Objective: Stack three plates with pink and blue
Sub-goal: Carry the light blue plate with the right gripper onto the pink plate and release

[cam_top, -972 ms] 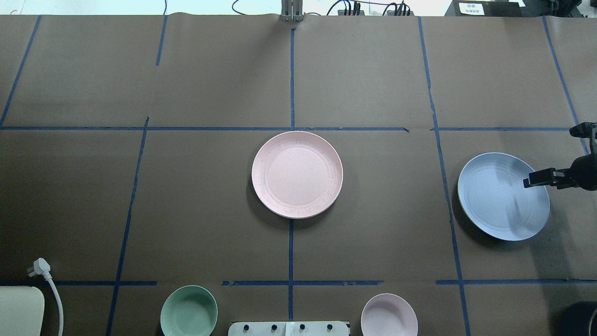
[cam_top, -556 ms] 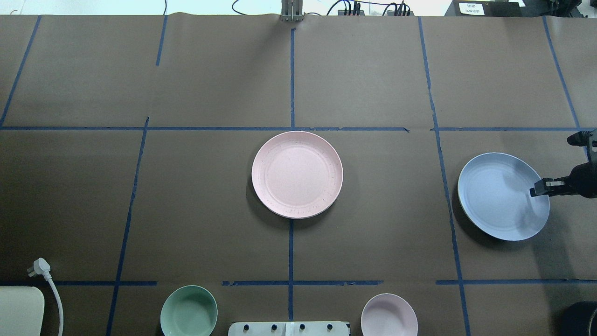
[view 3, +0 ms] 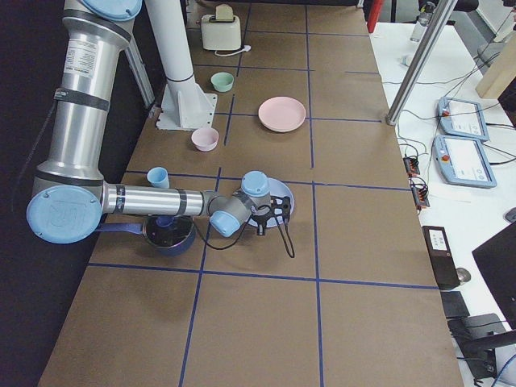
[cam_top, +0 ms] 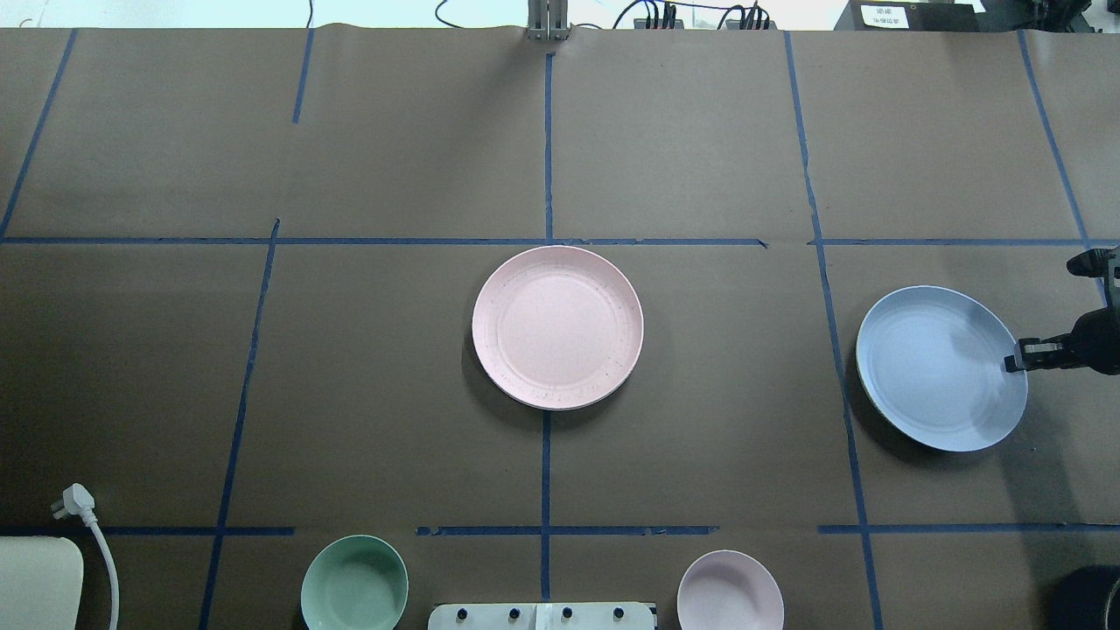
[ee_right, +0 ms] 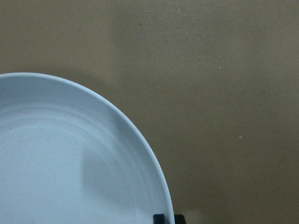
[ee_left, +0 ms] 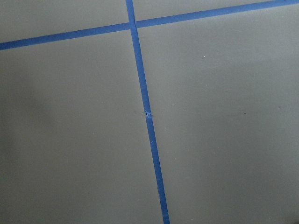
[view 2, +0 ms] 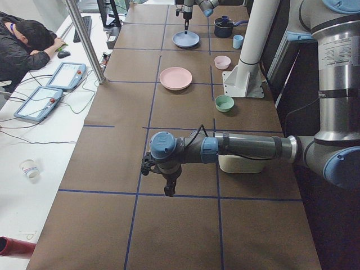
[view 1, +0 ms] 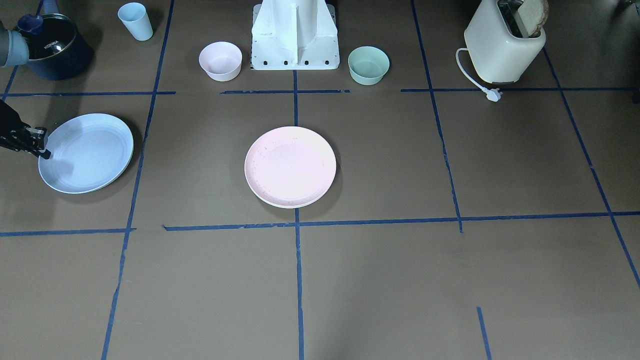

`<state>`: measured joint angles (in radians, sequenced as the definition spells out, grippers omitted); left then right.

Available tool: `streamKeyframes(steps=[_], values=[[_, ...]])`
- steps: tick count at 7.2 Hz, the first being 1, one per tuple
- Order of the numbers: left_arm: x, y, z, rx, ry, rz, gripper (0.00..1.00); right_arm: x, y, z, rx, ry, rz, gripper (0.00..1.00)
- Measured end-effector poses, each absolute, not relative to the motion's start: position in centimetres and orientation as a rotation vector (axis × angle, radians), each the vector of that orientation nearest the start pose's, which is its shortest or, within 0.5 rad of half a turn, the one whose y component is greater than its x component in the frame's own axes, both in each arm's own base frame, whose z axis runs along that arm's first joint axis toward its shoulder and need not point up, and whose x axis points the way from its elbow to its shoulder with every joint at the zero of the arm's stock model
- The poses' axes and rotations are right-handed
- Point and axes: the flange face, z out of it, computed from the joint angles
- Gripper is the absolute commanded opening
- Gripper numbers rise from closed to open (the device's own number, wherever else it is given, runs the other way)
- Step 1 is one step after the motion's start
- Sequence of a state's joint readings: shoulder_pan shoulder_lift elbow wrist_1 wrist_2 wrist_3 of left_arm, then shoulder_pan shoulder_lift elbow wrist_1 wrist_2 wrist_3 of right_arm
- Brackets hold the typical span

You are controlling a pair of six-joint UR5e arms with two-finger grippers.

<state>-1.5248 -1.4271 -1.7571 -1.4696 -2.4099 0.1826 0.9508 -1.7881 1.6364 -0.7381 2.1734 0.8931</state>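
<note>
My right gripper (cam_top: pixel 1013 359) pinching the right rim of the matte, ringed light blue round plate (cam_top: pixel 936 367), dark saucepan (view 1: pixel 52 47) and light blue cup (view 1: pixel 135 21) nearby, speckled pale pink round plate (cam_top: pixel 556 327) well apart at centre, left gripper (view 2: pixel 167 191) over bare brown paper, its fingers' state I cannot tell

Left arm (view 2: pixel 247 147), right arm (view 3: pixel 153 201): silver-grey tubular links, light-blue joint caps (view 2: pixel 163 144), dark grey housings. Left gripper (view 2: pixel 167 193) and right gripper (cam_top: pixel 1012 360) black. Thin black wrist cable (view 3: pixel 288 239). White pedestal (view 1: pixel 295 35), dark screws (view 1: pixel 286 63) along its foot.
</note>
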Motion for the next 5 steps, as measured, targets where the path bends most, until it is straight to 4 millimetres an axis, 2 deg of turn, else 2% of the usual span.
streamKeyframes(steps=[1, 3, 4, 5], values=[[-3.9, -42.9, 63.8, 0.004, 0.842, 0.191, 1.00, -18.5, -39.1, 62.1, 0.081, -0.910, 0.041, 0.00], [-3.9, -42.9, 63.6, 0.007, 0.854, 0.191, 1.00, -18.1, -40.3, 56.7, 0.060, -1.028, 0.060, 0.00], [-3.8, -42.9, 63.5, 0.008, 0.860, 0.191, 1.00, -20.1, -42.3, 52.4, 0.039, -1.075, 0.109, 0.00], [-3.8, -42.9, 63.5, 0.008, 0.863, 0.191, 1.00, -24.1, -43.8, 46.9, 0.006, -1.100, 0.156, 0.00]])
